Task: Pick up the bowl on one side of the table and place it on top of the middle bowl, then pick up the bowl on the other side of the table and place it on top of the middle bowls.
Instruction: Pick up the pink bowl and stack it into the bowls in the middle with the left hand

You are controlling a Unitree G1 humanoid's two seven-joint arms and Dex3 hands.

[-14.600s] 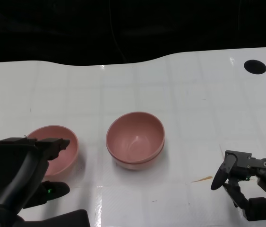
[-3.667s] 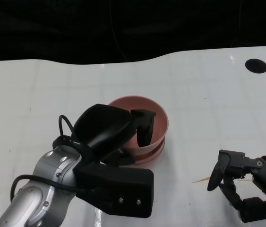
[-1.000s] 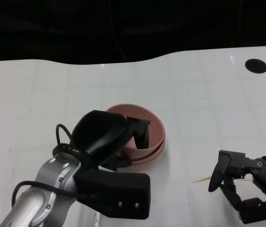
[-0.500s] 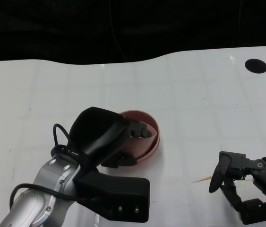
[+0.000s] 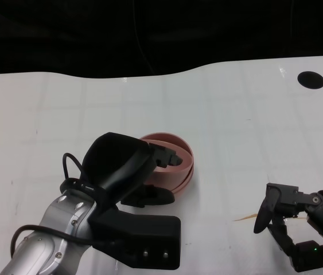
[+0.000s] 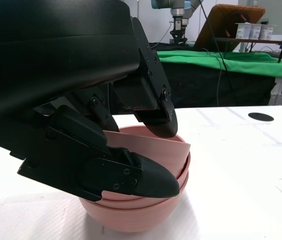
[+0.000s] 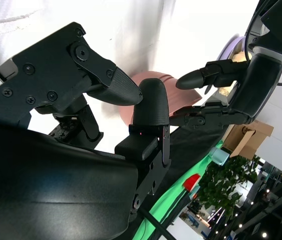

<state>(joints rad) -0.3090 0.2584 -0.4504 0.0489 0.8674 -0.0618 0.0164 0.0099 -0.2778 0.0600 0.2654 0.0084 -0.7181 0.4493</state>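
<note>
My left hand point(image 5: 150, 166) has let go of the top pink bowl point(image 5: 175, 166) on the stack mid-table point(image 5: 264, 114) — nearly done; my right hand point(image 5: 293, 229) waits nearly closed, empty

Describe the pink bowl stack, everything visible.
The pink bowl stack stands upright near the white table's middle: smooth, matte, plastic-looking bowls nested, rims showing as layered edges. The top bowl sits slightly tilted. The left hand has let go of it, fingers inside and outside the rim. How many bowls are nested is unclear.
</note>
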